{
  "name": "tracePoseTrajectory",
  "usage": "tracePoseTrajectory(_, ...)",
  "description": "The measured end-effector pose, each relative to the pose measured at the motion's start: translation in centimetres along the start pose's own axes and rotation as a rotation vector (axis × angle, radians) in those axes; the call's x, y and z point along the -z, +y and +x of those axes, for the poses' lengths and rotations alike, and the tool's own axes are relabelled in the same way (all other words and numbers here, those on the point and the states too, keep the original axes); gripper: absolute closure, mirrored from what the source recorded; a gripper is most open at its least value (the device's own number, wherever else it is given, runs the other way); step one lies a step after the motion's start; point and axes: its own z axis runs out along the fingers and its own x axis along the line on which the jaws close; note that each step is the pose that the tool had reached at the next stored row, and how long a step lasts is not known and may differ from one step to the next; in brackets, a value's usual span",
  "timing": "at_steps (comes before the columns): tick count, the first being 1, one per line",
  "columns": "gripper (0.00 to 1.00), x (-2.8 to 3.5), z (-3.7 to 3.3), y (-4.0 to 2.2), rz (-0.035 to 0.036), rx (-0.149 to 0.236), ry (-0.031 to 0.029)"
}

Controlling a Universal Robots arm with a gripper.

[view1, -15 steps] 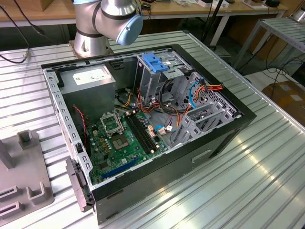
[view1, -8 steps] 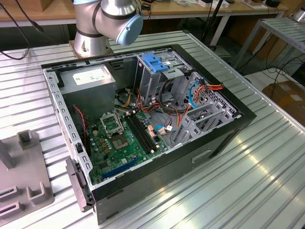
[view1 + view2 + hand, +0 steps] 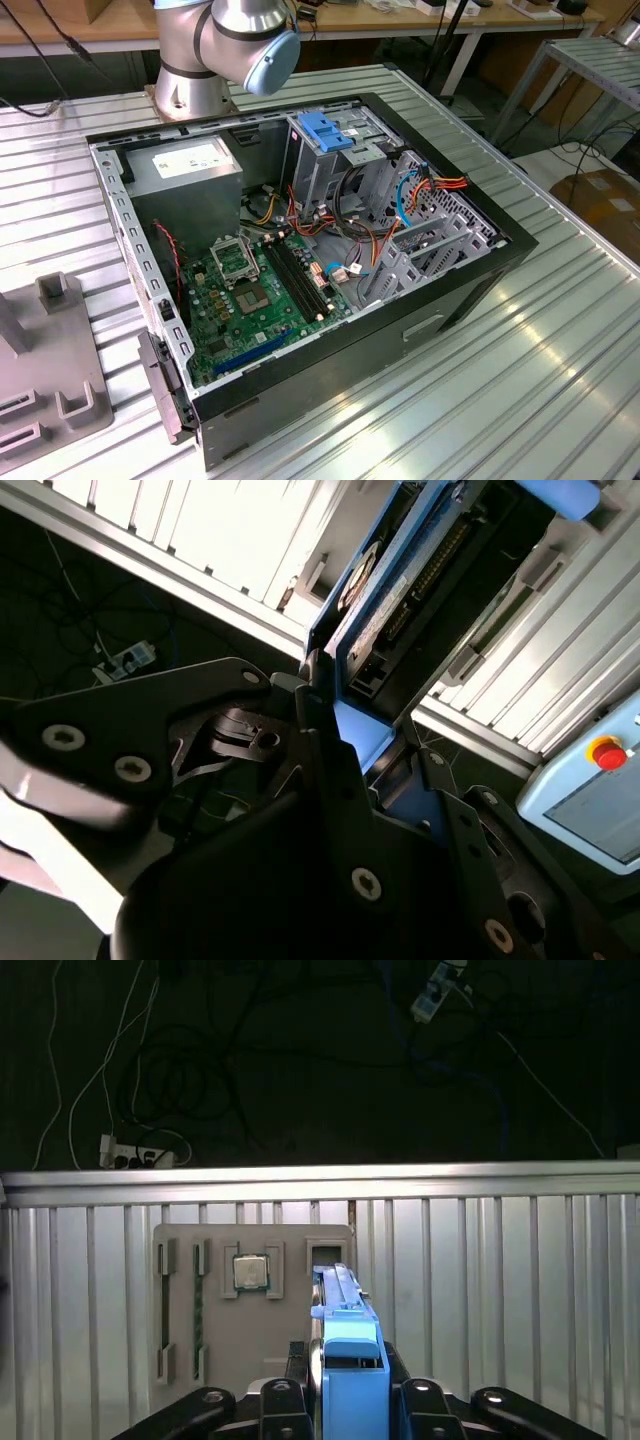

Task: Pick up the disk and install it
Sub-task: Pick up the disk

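The disk (image 3: 345, 1345) stands edge-on between my fingers (image 3: 418, 1405), its bright blue carrier rising from the gripper (image 3: 348, 1400). In the second wrist view the disk (image 3: 395, 590) shows its dark underside with the blue frame along its edge, and the gripper (image 3: 345, 730) is shut on its lower end. I hold it in the air above the ribbed metal table (image 3: 500, 1290), over a grey fixture plate (image 3: 250, 1300). In the exterior view the open computer case (image 3: 470, 290) lies on the table, with its silver drive cage (image 3: 320, 165) near the arm's base (image 3: 215, 50).
A small blue tab (image 3: 325, 130) tops the drive cage. The motherboard (image 3: 255, 290), loose cables (image 3: 350, 235) and a grey power supply box (image 3: 190, 175) sit inside the case. The fixture plate carries a processor chip (image 3: 250, 1272). A pendant with a red button (image 3: 600, 780) lies beside the table.
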Motion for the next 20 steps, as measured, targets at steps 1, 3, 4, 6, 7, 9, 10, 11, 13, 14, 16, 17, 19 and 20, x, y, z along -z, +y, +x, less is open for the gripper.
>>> tracePoseTrajectory(1, 0.63, 0.33, 0.00, 0.01, 0.0001, 0.000, 0.0000)
tracePoseTrajectory(3, 0.63, 0.75, 0.00, 0.01, 0.0001, 0.000, 0.0000)
tracePoseTrajectory(4, 0.63, 0.99, -0.01, 0.01, 0.0001, 0.000, -0.0001)
tracePoseTrajectory(6, 0.63, 1.44, -0.01, 0.02, 0.0001, 0.000, 0.0000)
tracePoseTrajectory(7, 0.63, 1.68, -0.01, 0.02, 0.0001, 0.000, -0.0001)
tracePoseTrajectory(9, 0.63, 2.03, -0.02, 0.02, 0.0000, 0.000, 0.0000)
tracePoseTrajectory(10, 0.63, 2.18, -0.02, 0.02, 0.0001, 0.000, -0.0001)
tracePoseTrajectory(11, 0.63, 2.42, -0.02, 0.03, 0.0002, 0.000, -0.0001)
tracePoseTrajectory(13, 0.63, 2.83, -0.02, 0.03, 0.0000, 0.000, 0.0000)
tracePoseTrajectory(14, 0.63, 3.05, -0.02, 0.03, 0.0000, 0.000, 0.0000)
tracePoseTrajectory(16, 0.63, 3.47, -0.03, 0.03, 0.0000, 0.000, 0.0000)
tracePoseTrajectory(17, 0.63, 3.65, -0.03, 0.03, 0.0001, 0.000, 0.0000)
tracePoseTrajectory(19, 0.63, 4.05, -0.03, 0.03, -0.0001, 0.000, 0.0001)
tracePoseTrajectory(20, 0.63, 4.27, -0.03, 0.04, -0.0001, 0.000, 0.0001)
